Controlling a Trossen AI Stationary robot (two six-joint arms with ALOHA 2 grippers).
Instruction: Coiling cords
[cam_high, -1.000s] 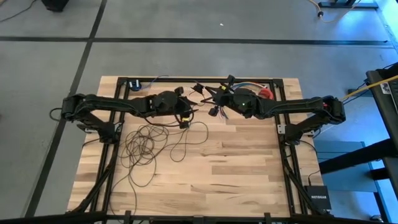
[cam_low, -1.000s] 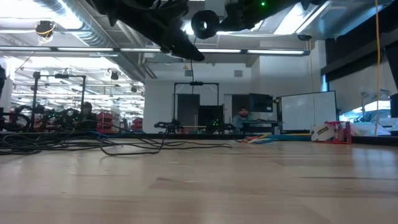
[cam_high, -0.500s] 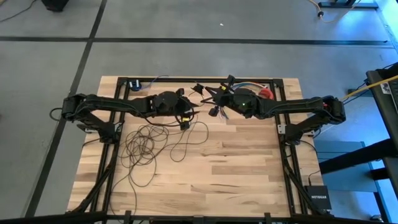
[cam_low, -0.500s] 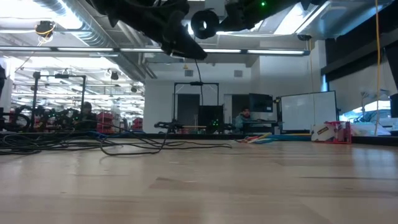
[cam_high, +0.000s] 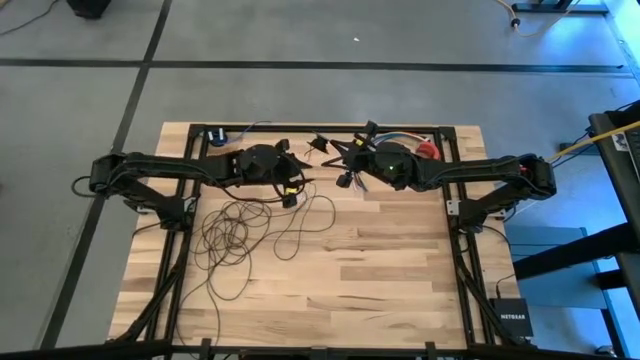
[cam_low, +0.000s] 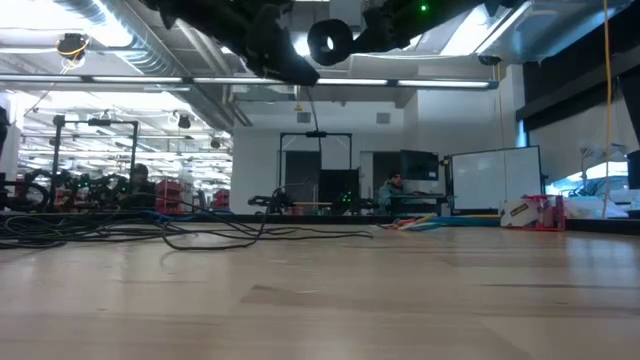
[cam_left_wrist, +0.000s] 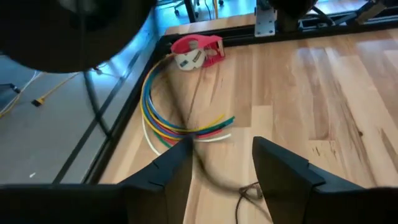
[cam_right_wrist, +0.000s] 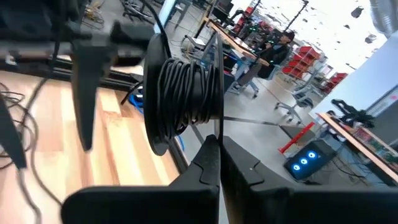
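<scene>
I've got the wooden surface (cam_high: 380, 260) from overhead, with both arms meeting over its far edge. The left arm (cam_high: 170, 170) reaches in from its side. Its jaws stand clearly apart, and a blurred stretch of the dark cord (cam_left_wrist: 208, 168) runs through the gap. I can't tell whether either finger touches it. The right arm (cam_high: 480, 172) faces it, with the right jaws pressed fully together, their tips right at a black spool (cam_right_wrist: 186, 93). I can't make out whether they pinch it.

Most of the cord (cam_high: 235, 235) lies as thin, loose, overlapping loops on the surface below the left arm. Several turns are wound tight on the spool, which hangs high above the surface in the low view (cam_low: 330, 40). A fan of multicoloured wires (cam_left_wrist: 168, 124) and a red tape dispenser (cam_left_wrist: 196, 51) sit by the far edge.

Since a second ago, the left jaws have widened and that arm has drawn back slightly toward its own side. The loops haven't shifted.
</scene>
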